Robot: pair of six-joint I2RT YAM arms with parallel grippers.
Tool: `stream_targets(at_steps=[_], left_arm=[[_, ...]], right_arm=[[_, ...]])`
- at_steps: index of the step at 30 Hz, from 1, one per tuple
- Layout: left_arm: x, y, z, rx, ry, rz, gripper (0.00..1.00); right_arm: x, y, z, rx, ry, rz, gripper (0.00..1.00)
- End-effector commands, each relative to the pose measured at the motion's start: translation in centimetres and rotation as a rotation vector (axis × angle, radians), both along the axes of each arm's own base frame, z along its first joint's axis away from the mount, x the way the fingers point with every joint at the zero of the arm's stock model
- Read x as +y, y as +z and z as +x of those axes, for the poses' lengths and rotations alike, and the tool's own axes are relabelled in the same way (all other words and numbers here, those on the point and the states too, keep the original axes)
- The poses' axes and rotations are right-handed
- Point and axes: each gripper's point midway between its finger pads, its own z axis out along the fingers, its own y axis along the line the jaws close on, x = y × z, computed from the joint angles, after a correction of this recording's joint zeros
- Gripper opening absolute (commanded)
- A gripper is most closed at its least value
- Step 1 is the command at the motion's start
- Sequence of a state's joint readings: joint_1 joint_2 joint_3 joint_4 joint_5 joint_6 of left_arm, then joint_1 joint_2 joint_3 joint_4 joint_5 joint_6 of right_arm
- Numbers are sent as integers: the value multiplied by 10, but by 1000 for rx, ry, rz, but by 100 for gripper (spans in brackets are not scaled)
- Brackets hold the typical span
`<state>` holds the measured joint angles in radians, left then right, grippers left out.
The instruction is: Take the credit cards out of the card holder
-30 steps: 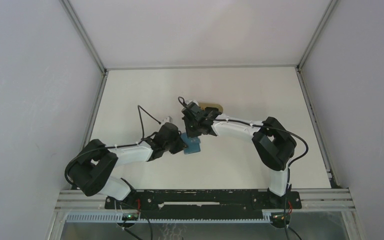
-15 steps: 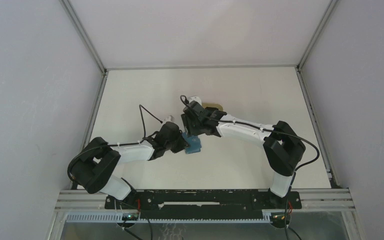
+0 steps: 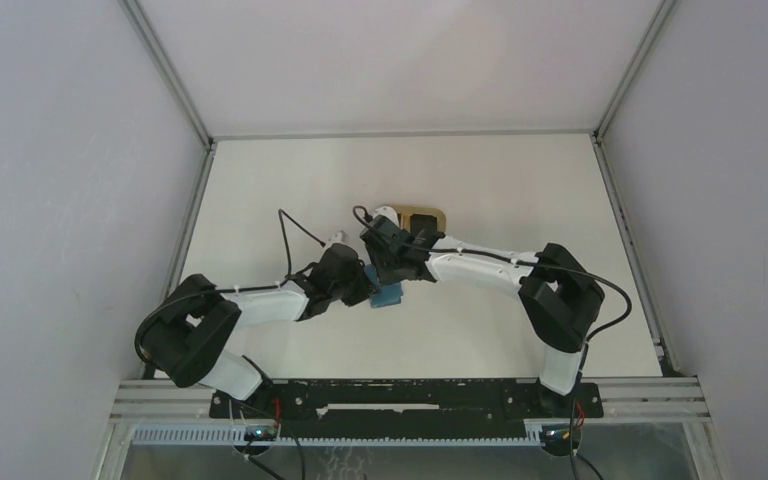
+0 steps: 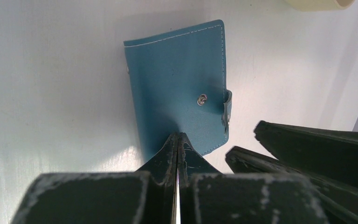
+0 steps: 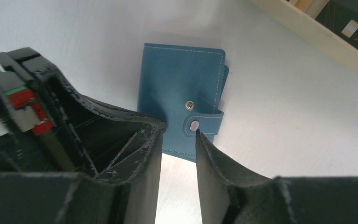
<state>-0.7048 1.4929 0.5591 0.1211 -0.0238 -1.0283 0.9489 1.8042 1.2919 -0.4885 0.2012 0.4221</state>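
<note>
Card holder [image 4: 177,88] shut — inside hidden; tray [image 5: 307,30] cut off at edge.

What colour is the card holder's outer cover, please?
The card holder is teal-blue with pale edge stitching, clearest in the left wrist view.

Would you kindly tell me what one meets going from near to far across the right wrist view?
right claw, open, with nothing between its fingertips → card holder, lying closed on the table → beige tray at the far right corner
</note>
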Motion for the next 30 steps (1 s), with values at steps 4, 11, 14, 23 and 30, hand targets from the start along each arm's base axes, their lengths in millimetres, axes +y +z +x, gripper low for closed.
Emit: stream_targets(at_steps=[4, 11, 14, 23, 30], left_arm=[[51, -59, -58, 206, -40, 240, 0], [55, -62, -63, 215, -44, 243, 0], [57, -62, -66, 214, -48, 244, 0], [58, -64, -71, 222, -61, 239, 0], [56, -65, -72, 224, -67, 235, 0]], right_arm=[[3, -16, -4, 31, 2, -36, 37], [3, -20, -3, 25, -1, -59, 37], [3, -20, -2, 19, -4, -63, 36], [5, -15, 3, -5, -4, -71, 33], [6, -14, 4, -16, 1, -73, 29]])
